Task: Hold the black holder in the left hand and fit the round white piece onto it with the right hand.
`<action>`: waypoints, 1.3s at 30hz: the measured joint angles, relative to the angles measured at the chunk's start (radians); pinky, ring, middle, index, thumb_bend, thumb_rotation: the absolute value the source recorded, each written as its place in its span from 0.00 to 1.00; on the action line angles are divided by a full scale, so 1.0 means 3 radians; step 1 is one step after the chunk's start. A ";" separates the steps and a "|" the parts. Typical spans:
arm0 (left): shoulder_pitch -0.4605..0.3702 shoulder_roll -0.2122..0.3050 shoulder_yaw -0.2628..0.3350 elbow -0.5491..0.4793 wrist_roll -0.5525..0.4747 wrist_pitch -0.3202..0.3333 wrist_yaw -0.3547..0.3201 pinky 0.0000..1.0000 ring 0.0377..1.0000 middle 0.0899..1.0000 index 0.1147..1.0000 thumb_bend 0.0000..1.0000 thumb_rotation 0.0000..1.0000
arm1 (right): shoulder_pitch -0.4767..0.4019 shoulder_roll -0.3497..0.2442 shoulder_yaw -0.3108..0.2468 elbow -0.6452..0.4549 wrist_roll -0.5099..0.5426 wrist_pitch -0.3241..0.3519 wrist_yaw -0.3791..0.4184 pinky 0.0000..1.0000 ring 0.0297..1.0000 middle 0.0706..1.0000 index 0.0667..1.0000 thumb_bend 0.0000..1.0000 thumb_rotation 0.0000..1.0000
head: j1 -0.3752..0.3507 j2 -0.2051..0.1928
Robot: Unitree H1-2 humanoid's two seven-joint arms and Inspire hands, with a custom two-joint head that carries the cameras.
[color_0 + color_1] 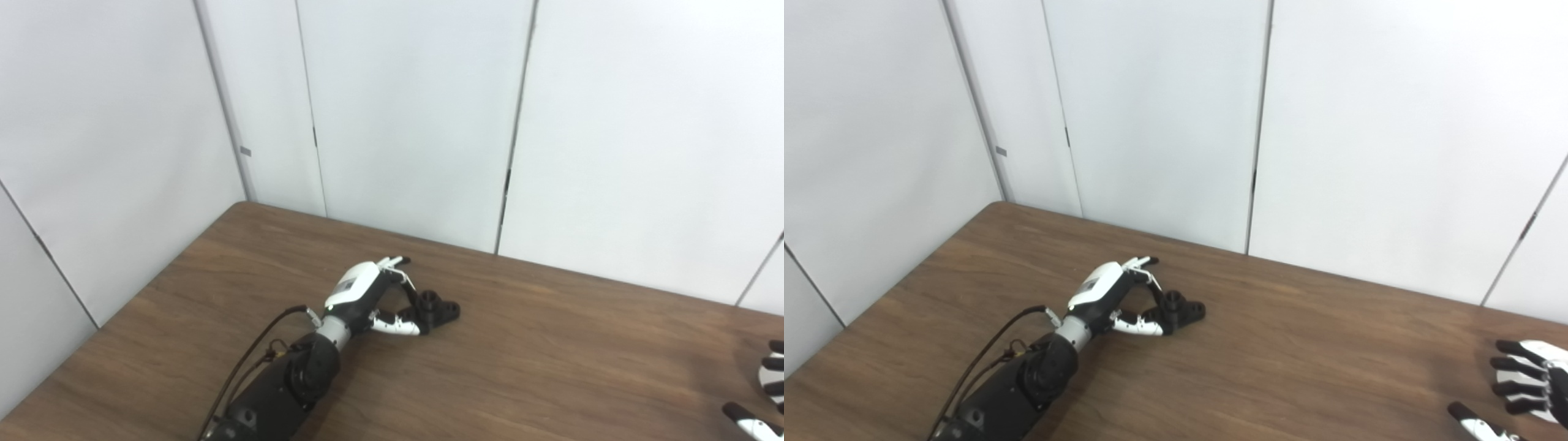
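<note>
While its fingers curled around the black holder (436,308), the left robot hand (373,297) kept it raised above the worktop (551,361), nearer the far-left corner | right robot hand (1528,383) part shut, holding the round white piece, at the near-right edge.

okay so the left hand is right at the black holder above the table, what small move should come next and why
Probably bring the black holder in the left hand towards the round white piece in the right hand. The holder is held above the table, with the fingers at its near end. The right hand waits part shut at the far right edge, and the round white piece is partly visible in it.
</note>
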State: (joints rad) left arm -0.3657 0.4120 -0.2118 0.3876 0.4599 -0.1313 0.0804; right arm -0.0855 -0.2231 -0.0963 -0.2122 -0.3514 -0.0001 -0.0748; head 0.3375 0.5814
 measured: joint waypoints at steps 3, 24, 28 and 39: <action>0.0021 0.0034 -0.0057 -0.0041 -0.0064 -0.0182 -0.0207 0.90 1.00 0.95 0.42 0.52 0.07 | -0.0010 0.0017 0.0027 -0.0006 -0.0050 0.0007 -0.0001 0.44 0.54 0.62 0.68 0.56 0.00 | -0.0112 0.0026; -0.0145 -0.0120 -0.0540 -0.0057 0.0048 -0.0915 -0.0704 0.90 1.00 0.96 0.42 0.52 0.07 | -0.0037 0.0103 0.0162 0.0066 -0.0190 -0.0069 -0.0085 0.44 0.55 0.63 0.69 0.53 0.05 | -0.0930 0.0225; -0.0207 -0.0199 -0.0594 0.0058 0.0119 -0.0996 -0.0667 0.91 1.00 0.95 0.42 0.52 0.07 | -0.0056 0.0138 0.0200 0.0072 -0.0215 -0.0071 -0.0120 0.45 0.55 0.63 0.69 0.53 0.09 | -0.1068 0.0240; -0.0383 -0.0443 -0.0717 0.0422 0.0247 -0.1040 -0.0529 0.96 1.00 0.96 0.42 0.52 0.07 | -0.0083 0.0211 0.0245 0.0072 -0.0258 -0.0068 -0.0140 0.47 0.56 0.64 0.70 0.52 0.11 | -0.1237 0.0266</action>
State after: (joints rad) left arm -0.4807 0.2790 -0.4269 0.5141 0.5338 -0.4433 -0.0785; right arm -0.1104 -0.1599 -0.0229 -0.1907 -0.4288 -0.0204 -0.1168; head -0.0337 0.6611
